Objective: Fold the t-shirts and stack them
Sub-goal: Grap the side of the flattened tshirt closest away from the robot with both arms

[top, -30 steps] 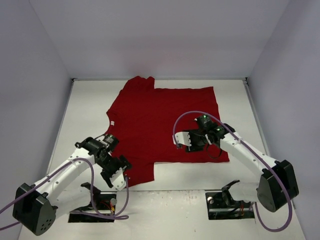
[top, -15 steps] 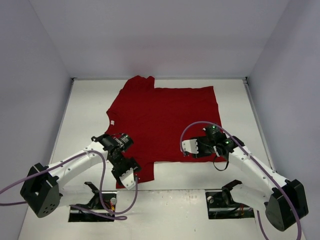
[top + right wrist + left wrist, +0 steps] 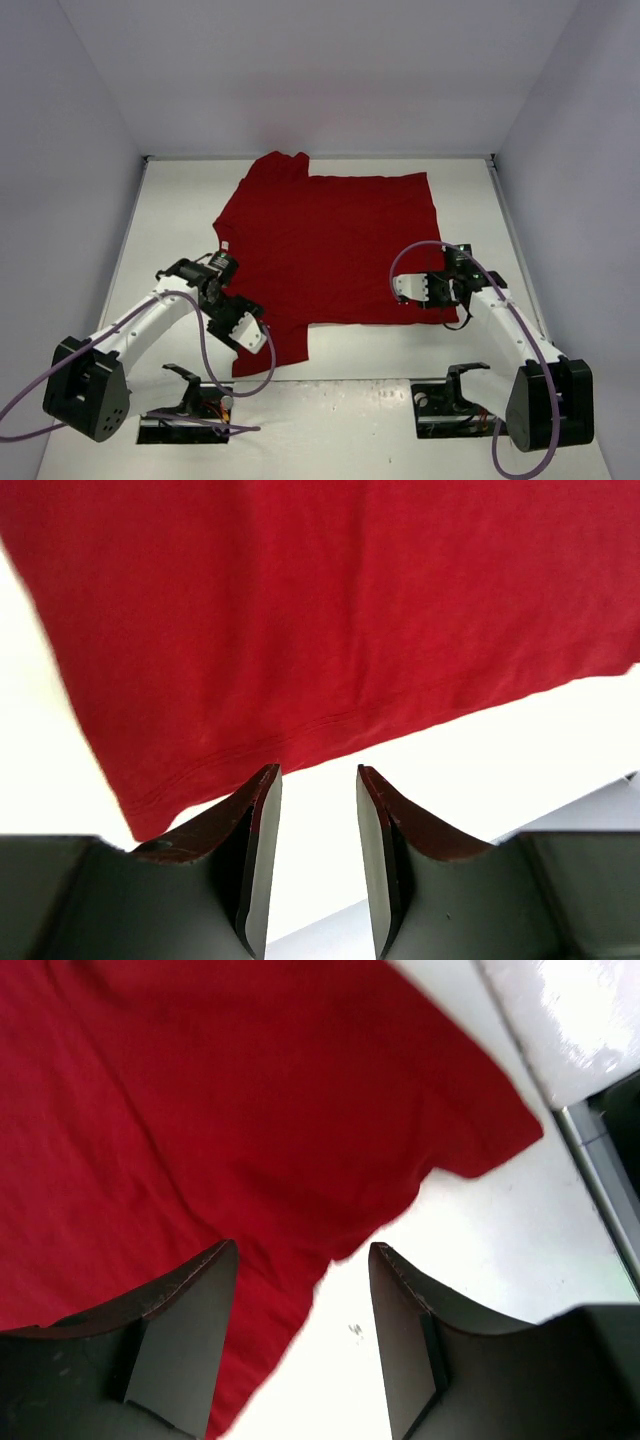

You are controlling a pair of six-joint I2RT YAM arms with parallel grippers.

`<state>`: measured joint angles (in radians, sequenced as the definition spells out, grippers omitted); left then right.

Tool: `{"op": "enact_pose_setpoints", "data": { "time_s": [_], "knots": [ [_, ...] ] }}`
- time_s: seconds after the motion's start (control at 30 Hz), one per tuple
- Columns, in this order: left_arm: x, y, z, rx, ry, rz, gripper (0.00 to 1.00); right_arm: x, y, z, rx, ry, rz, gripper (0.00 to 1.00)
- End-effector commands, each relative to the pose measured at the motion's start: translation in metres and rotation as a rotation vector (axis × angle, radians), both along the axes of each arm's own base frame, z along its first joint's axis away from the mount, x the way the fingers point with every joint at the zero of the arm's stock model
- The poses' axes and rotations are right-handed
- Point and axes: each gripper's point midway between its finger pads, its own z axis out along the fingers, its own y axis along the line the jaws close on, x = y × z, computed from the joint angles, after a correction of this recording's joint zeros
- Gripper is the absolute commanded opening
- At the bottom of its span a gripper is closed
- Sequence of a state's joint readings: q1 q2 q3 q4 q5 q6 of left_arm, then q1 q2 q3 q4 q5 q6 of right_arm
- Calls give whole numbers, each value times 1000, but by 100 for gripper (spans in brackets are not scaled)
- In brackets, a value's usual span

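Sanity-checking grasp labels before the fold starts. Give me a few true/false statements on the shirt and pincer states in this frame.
1. The t-shirt lies spread out on the table. True.
2. The left pincer is shut on the near sleeve. False: it is open above the sleeve's edge, with no cloth clamped.
3. The right pincer is open over the stitched hem near the shirt's corner. True.
4. A second shirt lies stacked beside the first. False: only one shirt is in view.
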<state>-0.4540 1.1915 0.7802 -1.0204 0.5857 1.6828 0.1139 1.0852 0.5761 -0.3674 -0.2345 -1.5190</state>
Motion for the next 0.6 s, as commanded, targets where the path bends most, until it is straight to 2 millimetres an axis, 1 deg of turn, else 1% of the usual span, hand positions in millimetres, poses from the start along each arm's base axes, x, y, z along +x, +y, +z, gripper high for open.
{"op": "enact_pose_setpoints", "data": {
  "time_s": [0.0, 0.1, 0.17, 0.23, 0.33, 0.43, 0.5, 0.57],
  "knots": [
    [0, 10, 5, -18, -8, 66, 51, -8, -3, -8, -38, 23, 87, 35],
    [-5, 16, 3, -20, -14, 106, 51, -19, -5, -14, -59, 37, 116, 36],
    [-9, 22, -1, -8, -15, 122, 51, -23, -10, -13, -85, 38, 116, 37],
    [-12, 28, -4, -3, -14, 150, 51, -30, -12, -13, -86, 60, 121, 40],
    [-11, 33, -7, -5, 2, 201, 53, -50, -12, -16, -74, 136, 136, 47],
    [-2, 35, -5, -31, 29, 274, 55, -53, -9, -12, -52, 135, 132, 51],
    [4, 38, -4, -44, 51, 334, 56, -52, -9, -11, -42, 146, 117, 51],
    [8, 38, -4, -51, 71, 359, 56, -51, -11, -12, -49, 185, 106, 50]
  ]
}}
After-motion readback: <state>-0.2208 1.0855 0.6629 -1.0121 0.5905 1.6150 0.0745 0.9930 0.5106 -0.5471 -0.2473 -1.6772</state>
